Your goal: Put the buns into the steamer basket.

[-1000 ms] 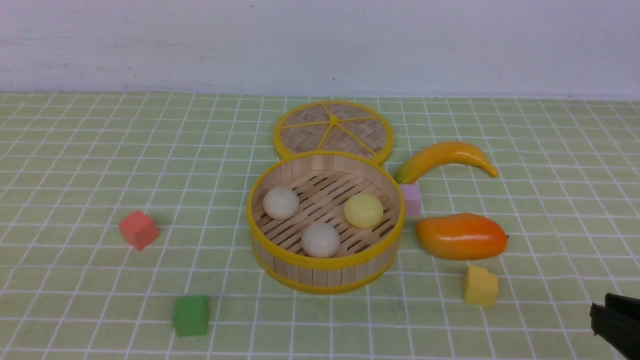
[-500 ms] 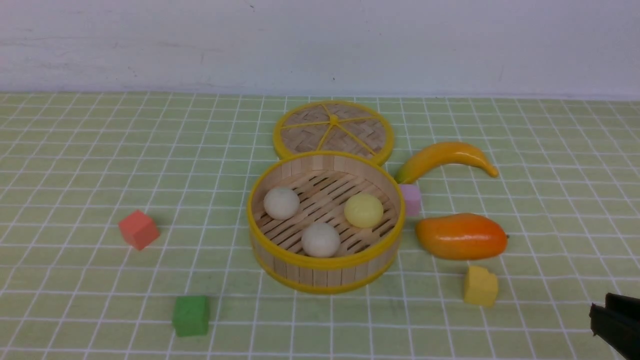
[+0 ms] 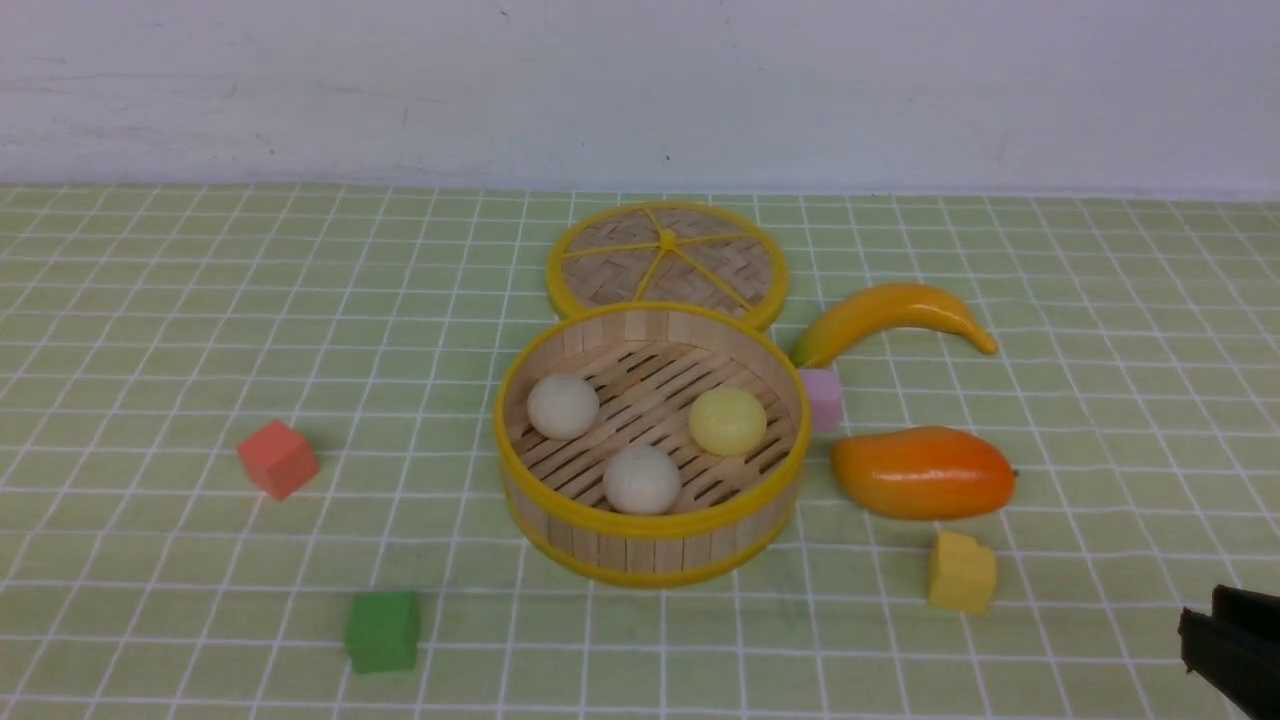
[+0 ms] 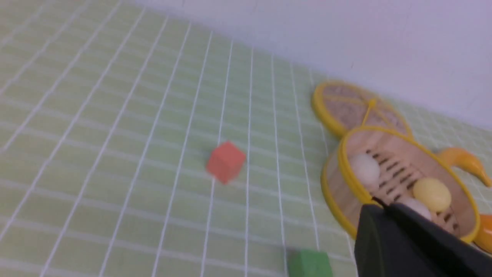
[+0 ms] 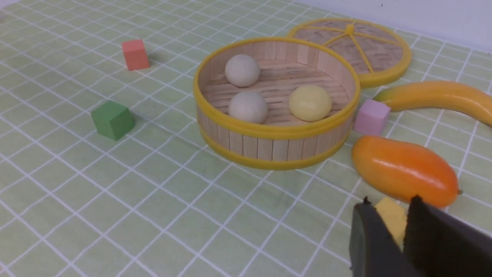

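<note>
The right gripper (image 3: 1235,650) sits at the lower right edge of the front view, its 2 dark fingers (image 5: 371,246) slightly apart with nothing between them; in the right wrist view a sliver of the yellow cube (image 5: 392,219) shows through the narrow gap, lying on the cloth behind. The left gripper (image 4: 399,238) appears only in its own wrist view as a dark blurred mass at lower right, and it is closed. At the centre of the front view stands the steamer basket (image 3: 650,545), a round shallow tub with a light wood-strip wall, yellow rims and a slatted floor. All 3 buns lie inside it, apart from each other: 1 off-white bun (image 3: 562,406) at left, another off-white bun (image 3: 641,478) nearest the camera, and a pale yellow bun (image 3: 727,420) at right. The woven lid (image 3: 667,260) lies flat just behind the basket. A pink cube (image 3: 823,398) sits just beside the basket's right wall, between a banana (image 3: 890,315) above and a mango (image 3: 922,472) below. A red cube (image 3: 277,458) and a green cube (image 3: 381,630) lie well apart at lower left on the checked green tablecloth (image 3: 150,330).
</note>
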`<action>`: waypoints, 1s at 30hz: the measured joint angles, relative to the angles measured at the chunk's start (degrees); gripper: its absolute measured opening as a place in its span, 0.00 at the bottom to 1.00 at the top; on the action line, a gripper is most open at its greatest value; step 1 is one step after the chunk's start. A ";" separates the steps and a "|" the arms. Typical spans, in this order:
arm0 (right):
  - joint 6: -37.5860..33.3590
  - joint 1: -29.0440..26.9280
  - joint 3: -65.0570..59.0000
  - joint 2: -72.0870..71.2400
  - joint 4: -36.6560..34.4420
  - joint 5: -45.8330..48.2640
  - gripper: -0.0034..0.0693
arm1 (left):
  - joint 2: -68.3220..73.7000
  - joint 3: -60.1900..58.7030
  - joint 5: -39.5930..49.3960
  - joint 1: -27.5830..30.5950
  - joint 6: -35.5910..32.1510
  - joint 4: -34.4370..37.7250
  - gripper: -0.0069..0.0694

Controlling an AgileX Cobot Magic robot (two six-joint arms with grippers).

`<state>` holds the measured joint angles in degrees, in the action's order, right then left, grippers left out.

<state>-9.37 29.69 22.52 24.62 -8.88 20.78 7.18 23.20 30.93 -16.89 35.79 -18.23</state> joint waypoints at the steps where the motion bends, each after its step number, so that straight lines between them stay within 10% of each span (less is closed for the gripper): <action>1: 0.00 0.00 0.00 0.00 0.00 0.00 0.26 | -0.73 -1.65 -1.20 0.57 -0.99 0.61 0.07; 8: 0.00 0.00 0.00 0.00 0.00 0.00 0.28 | -7.78 -21.63 -12.52 8.77 -17.61 13.41 0.07; 30: 0.00 0.00 -0.11 0.00 0.00 0.06 0.31 | -7.78 -24.88 -8.54 10.05 -19.22 17.85 0.09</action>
<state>-9.37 29.69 22.41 24.62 -8.88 20.84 -0.59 -1.68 22.38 -6.84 16.56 -0.37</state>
